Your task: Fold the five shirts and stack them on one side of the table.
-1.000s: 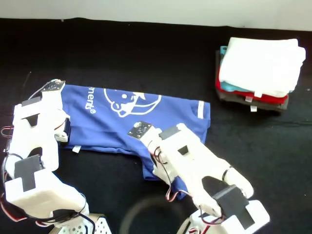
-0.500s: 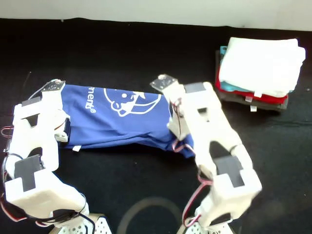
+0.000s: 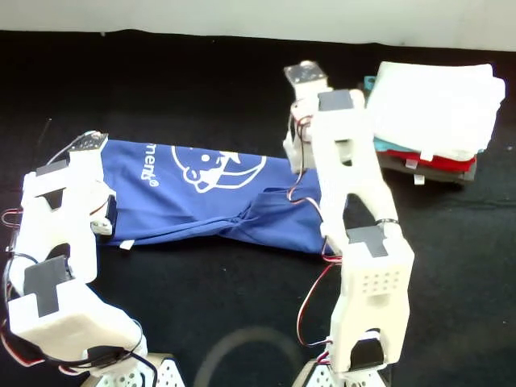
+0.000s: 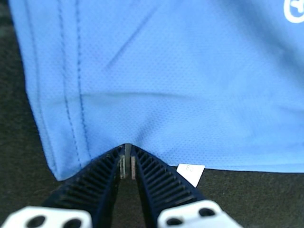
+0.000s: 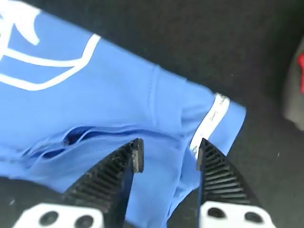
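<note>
A blue shirt (image 3: pixel 201 201) with a white print lies flat across the middle of the black table. Its near edge is folded over in a rumpled ridge (image 3: pixel 274 214). My left gripper (image 4: pixel 127 164) is shut on the shirt's hem (image 4: pixel 71 142) at the left corner, beside a small white tag (image 4: pixel 190 172). It sits at the shirt's left edge (image 3: pixel 107 230) in the high view. My right gripper (image 5: pixel 169 152) hangs open just above the shirt's right end, near a white label (image 5: pixel 209 121), with nothing between its fingers.
A stack of folded shirts (image 3: pixel 431 109) sits at the back right, white on top, with teal, red and a dark one below. The right arm (image 3: pixel 347 161) stretches close beside that stack. Bare black table lies behind the blue shirt.
The right arm swung from the shirt's near edge up to its far right end, dragging the hanging flap onto the shirt, and its gripper now stands open. The left arm has not moved.
</note>
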Motion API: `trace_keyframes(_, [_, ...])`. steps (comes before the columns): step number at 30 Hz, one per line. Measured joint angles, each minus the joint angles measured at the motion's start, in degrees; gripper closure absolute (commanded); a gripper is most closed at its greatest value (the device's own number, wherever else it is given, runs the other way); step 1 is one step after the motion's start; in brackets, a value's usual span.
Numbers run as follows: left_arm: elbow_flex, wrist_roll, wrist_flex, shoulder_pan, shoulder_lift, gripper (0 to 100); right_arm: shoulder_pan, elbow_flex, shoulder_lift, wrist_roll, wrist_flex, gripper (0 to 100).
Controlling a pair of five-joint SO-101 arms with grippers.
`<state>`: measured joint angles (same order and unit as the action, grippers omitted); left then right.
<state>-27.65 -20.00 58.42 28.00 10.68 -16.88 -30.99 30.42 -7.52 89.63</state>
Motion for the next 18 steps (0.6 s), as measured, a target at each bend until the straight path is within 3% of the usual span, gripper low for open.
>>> trace_keyframes(4, [0.0, 0.0, 0.0, 0.0, 0.0, 99, -3.3, -1.8, -0.1, -0.9, 8.0, 99.8])
trace_keyframes(12, [0.0, 0.0, 0.0, 0.0, 0.0, 99, -14.3, 2.8, 1.1, -7.9, 10.4, 99.1])
trace_keyframes(18, [0.0, 0.0, 0.0, 0.0, 0.0, 99, -15.0, 4.9, 3.0, -8.5, 3.5, 99.1])
